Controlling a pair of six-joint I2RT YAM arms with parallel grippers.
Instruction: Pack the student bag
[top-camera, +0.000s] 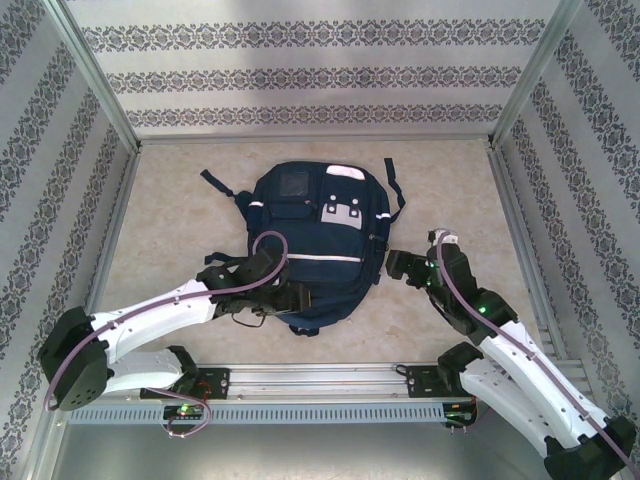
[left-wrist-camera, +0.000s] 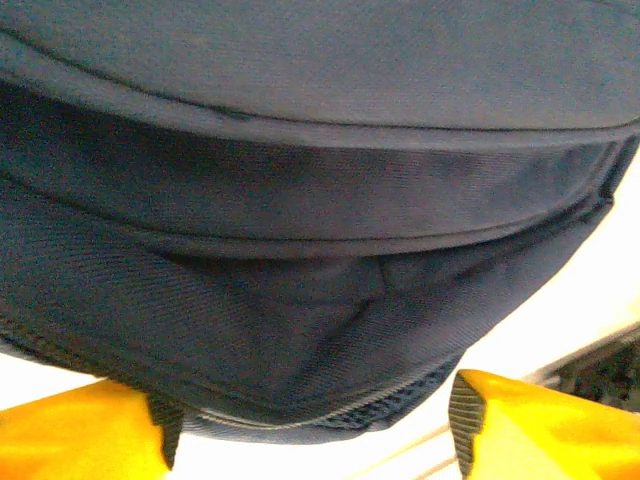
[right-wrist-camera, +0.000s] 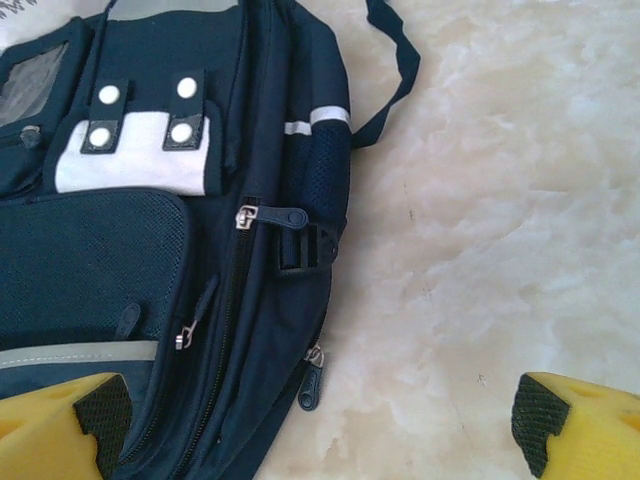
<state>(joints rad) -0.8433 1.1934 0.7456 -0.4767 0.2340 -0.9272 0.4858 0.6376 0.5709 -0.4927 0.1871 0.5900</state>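
Navy-blue, white-striped fabric backpack (top-camera: 310, 235) lies on my beige marbled counter (top-camera: 170, 230); left fingers (left-wrist-camera: 80, 440) splayed, gripping nothing, at its near edge, right fingers (right-wrist-camera: 580, 420) likewise beside it.

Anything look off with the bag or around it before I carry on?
Nothing stands out. The backpack lies flat, front up, on the table. Its fabric looks untorn where visible, and nothing is spilled around it.

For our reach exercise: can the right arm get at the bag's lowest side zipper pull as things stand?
Probably yes: the open right end effector faces the zipper pull on the student bag, nothing covering it.
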